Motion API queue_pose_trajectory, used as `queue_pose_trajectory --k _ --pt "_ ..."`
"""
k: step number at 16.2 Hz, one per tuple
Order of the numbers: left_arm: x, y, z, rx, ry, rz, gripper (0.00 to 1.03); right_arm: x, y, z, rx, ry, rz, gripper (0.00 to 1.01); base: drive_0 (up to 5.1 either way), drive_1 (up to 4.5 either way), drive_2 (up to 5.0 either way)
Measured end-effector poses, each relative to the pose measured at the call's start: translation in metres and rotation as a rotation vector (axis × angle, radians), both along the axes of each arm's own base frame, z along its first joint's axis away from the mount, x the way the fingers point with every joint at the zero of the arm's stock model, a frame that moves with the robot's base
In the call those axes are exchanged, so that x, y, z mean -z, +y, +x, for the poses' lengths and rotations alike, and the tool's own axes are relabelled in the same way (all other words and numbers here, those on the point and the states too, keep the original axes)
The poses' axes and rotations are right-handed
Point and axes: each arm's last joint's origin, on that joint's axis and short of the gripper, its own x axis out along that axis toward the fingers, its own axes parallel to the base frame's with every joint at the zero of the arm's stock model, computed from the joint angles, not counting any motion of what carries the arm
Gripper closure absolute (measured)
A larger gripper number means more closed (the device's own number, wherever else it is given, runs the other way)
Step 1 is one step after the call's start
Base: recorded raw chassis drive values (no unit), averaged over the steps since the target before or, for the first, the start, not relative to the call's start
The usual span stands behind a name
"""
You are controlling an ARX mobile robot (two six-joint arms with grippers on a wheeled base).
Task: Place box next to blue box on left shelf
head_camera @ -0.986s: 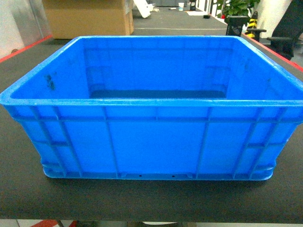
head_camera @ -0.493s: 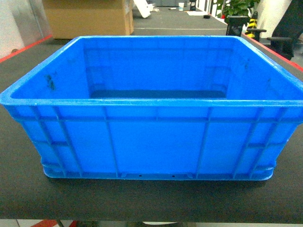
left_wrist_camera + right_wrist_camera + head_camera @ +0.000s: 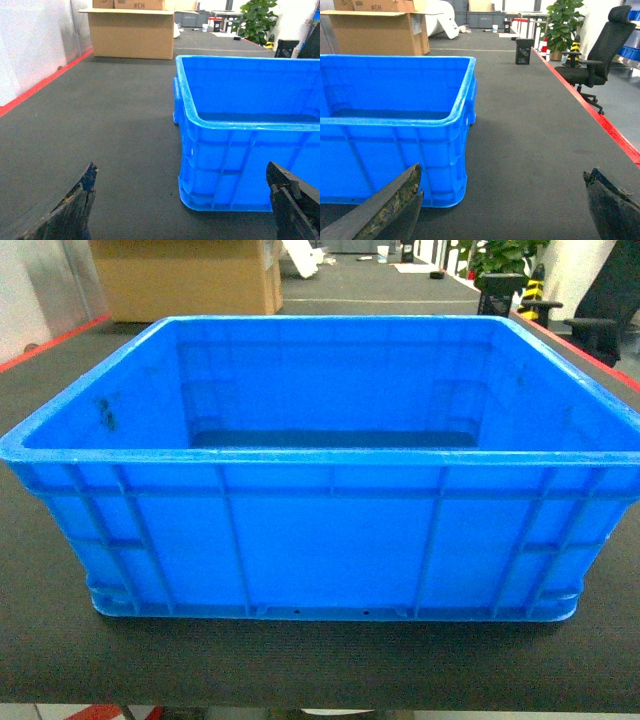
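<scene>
Nothing has shifted in the head view over the last second: the box [image 3: 320, 470] sits exactly where it did, square on the dark mat [image 3: 320, 660], and neither arm shows in that view. That tells me the job has barely started; the lift is not yet under way.

Both grippers are low and just short of the box's near corners. The left gripper [image 3: 182, 205] has its fingers [image 3: 75, 205] spread wide, with the box's left corner standing between them further ahead, untouched. The right gripper [image 3: 505, 205] is spread just as wide, facing the right corner [image 3: 462, 150] and apart from it too. Neither holds anything.

The box is empty, upright, its thick rim [image 3: 320, 458] level. No shelf and no second blue box stand close by in any view, so I'd guess the robot will have to take hold first and then travel. A cardboard carton [image 3: 132, 32] stands well behind, and an office chair [image 3: 600, 50] off the mat's red edge to the right.

For a box this wide, I'd expect a two-armed hold at the side rims.
</scene>
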Motion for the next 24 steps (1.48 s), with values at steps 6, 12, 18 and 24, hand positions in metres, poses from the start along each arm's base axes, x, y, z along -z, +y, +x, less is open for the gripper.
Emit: queue_pose_trajectory --k 6,12,18,24 --pt "0.0 0.0 0.0 0.0 0.0 0.0 0.05 0.0 0.0 0.0 0.0 0.0 0.0 0.03 0.0 0.0 0.0" --pt "0.001 -0.006 0.004 -0.171 0.034 0.024 0.05 0.006 0.004 0.003 0.076 0.123 -0.009 0.03 0.0 0.0 0.0" --pt "-0.091 0.014 0.101 -0.296 0.02 0.016 0.05 -0.082 0.034 0.091 -0.042 0.06 0.016 0.03 0.0 0.0 0.0" --pt "-0.089 -0.014 0.267 -0.061 0.367 -0.043 0.05 -0.076 0.052 0.269 -0.052 0.459 0.079 0.03 0.0 0.0 0.0"
